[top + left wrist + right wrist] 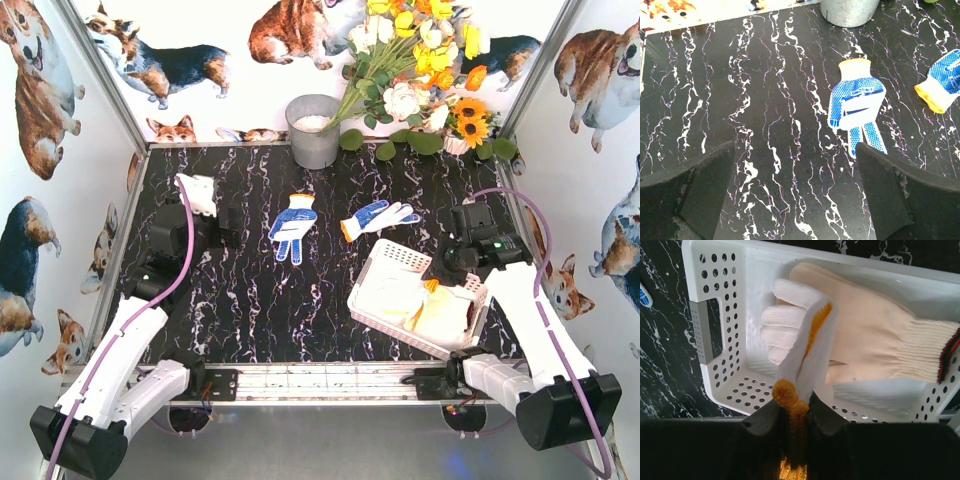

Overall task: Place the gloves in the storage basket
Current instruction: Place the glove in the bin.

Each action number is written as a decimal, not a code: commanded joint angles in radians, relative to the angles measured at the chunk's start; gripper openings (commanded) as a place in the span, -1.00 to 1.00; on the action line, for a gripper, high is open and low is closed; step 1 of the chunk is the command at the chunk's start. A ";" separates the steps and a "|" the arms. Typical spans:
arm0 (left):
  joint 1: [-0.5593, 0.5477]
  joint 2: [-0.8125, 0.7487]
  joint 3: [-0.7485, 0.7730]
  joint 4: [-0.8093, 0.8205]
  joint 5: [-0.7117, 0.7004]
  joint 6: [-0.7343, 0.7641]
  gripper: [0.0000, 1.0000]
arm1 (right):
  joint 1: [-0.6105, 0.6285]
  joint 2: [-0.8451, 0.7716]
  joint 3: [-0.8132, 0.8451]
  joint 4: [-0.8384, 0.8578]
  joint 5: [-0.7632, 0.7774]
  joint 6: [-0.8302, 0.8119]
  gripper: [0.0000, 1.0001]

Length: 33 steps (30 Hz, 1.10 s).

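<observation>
White knit glove with an orange-yellow cuff, pinched at the cuff by the right gripper; jaws nearly together, clamped on the fabric. The glove hangs folded over the inside of the storage basket. Cream glove with red-and-dark cuff trim lies flat on the basket floor, partly behind the held one.

Basket is white with perforated walls. It sits on the near right part of the black marbled table, turned at an angle to the table edge.

Two more gloves lie loose mid-table, beyond the basket. The blue-dotted glove has an orange cuff at the far end and fingers pointing toward the arms. The second blue-dotted glove lies to its right, not touching it, yellow cuff at left, fingers pointing right, near the basket's far corner.

Left gripper has its jaws wide apart with nothing between them, over bare table left of the first dotted glove.

Grey metal bucket at the far edge; flowers to its right.
</observation>
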 commanded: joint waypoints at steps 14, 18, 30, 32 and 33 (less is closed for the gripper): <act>0.012 -0.009 -0.005 0.026 0.007 0.010 0.99 | -0.091 -0.006 -0.094 0.089 -0.013 -0.057 -1.00; 0.012 -0.007 -0.004 0.026 0.013 0.010 0.99 | -0.093 -0.007 -0.105 0.068 0.064 -0.107 -1.00; 0.012 -0.004 -0.005 0.026 0.017 0.009 0.99 | -0.092 0.136 -0.099 0.088 0.129 -0.140 -1.00; 0.012 -0.003 -0.006 0.026 0.017 0.009 0.99 | -0.093 0.168 -0.091 0.093 0.138 -0.150 -1.00; 0.012 -0.004 -0.006 0.026 0.017 0.011 0.99 | -0.093 0.182 -0.086 0.091 0.148 -0.154 -1.00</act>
